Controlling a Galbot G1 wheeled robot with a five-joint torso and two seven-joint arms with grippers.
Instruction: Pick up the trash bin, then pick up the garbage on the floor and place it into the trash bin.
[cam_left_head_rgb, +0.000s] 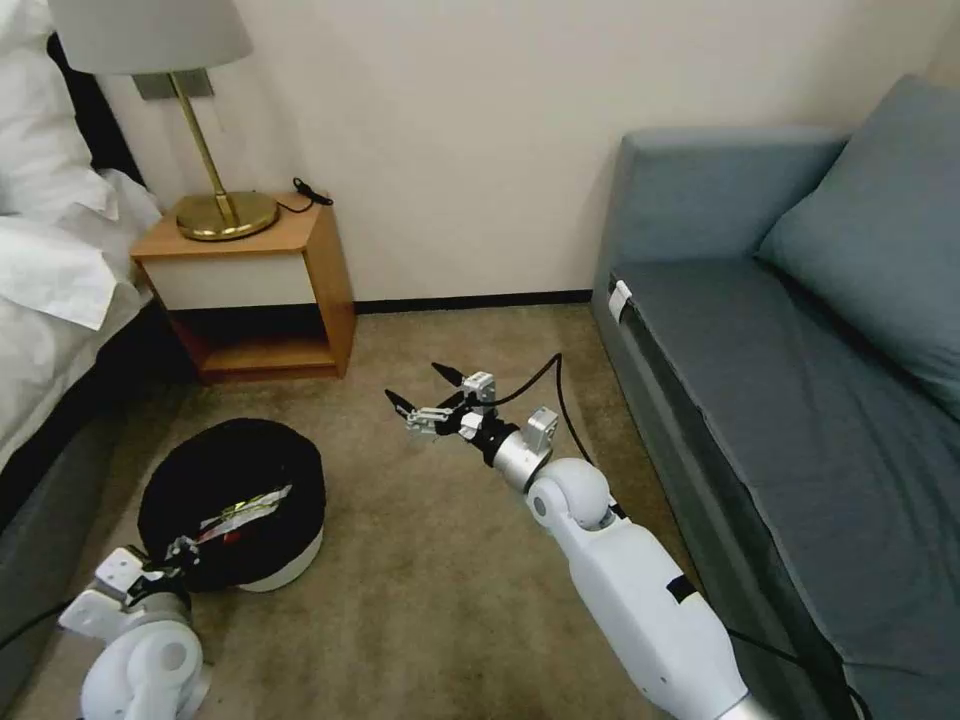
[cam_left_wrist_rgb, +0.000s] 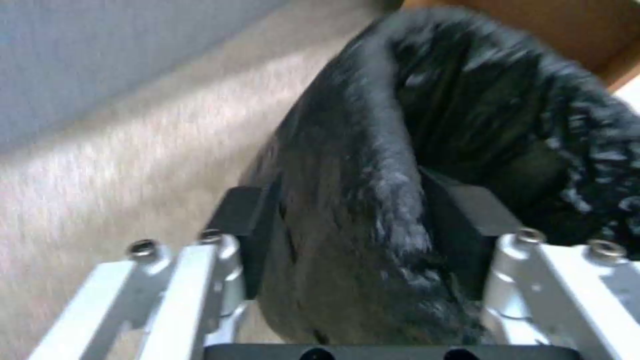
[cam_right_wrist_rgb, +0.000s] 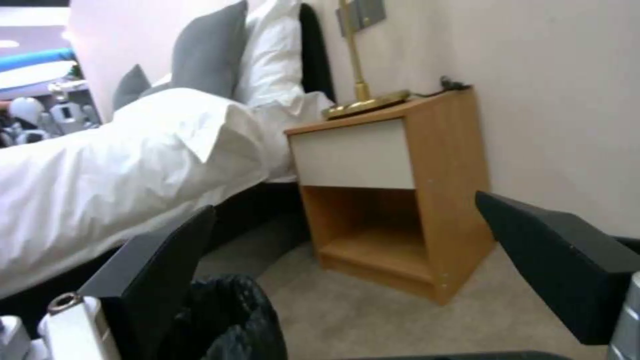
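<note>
The left gripper (cam_left_wrist_rgb: 353, 235) is letting go of the bin's black rim, and the right gripper (cam_left_head_rgb: 425, 388) hangs open above the carpet (cam_left_head_rgb: 430, 590).

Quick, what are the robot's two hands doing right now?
Left gripper: opening, letting go of the rim of the trash bin.
Right gripper: open, holding nothing, above the carpet.

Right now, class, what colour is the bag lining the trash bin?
Black; the head view shows the bag best, over the white trash bin.
</note>
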